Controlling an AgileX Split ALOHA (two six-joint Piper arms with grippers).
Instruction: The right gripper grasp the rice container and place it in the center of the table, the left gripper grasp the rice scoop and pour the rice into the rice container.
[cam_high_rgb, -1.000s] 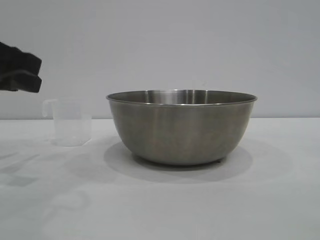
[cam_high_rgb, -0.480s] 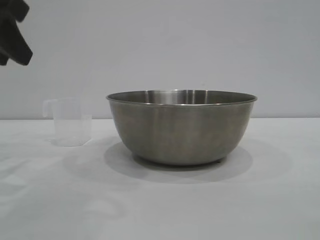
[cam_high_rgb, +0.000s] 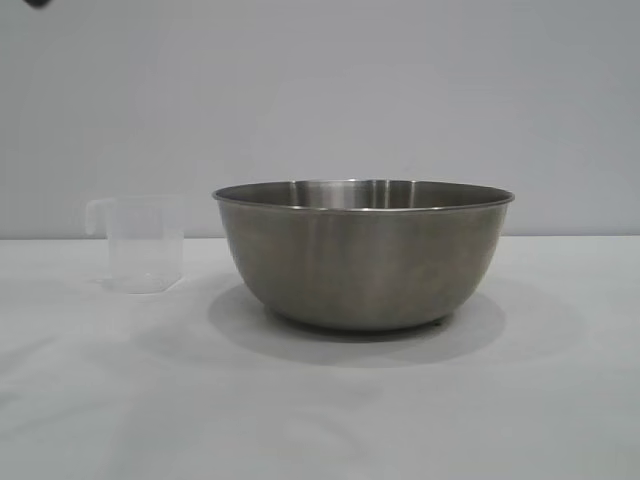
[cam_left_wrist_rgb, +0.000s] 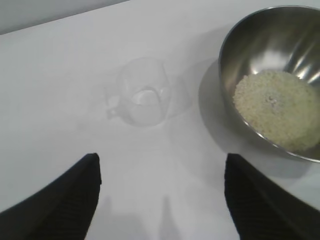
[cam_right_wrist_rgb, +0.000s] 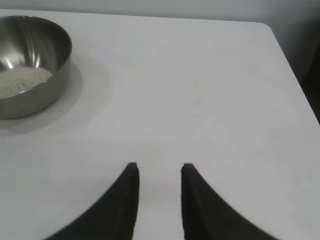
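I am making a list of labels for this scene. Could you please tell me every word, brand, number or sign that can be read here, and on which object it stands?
None can be read.
Steel bowl: plain brushed metal, no brand or stamp visible.
Clear measuring cup: no readable graduation marks or numbers.
Rice, white table, both grippers: no text.
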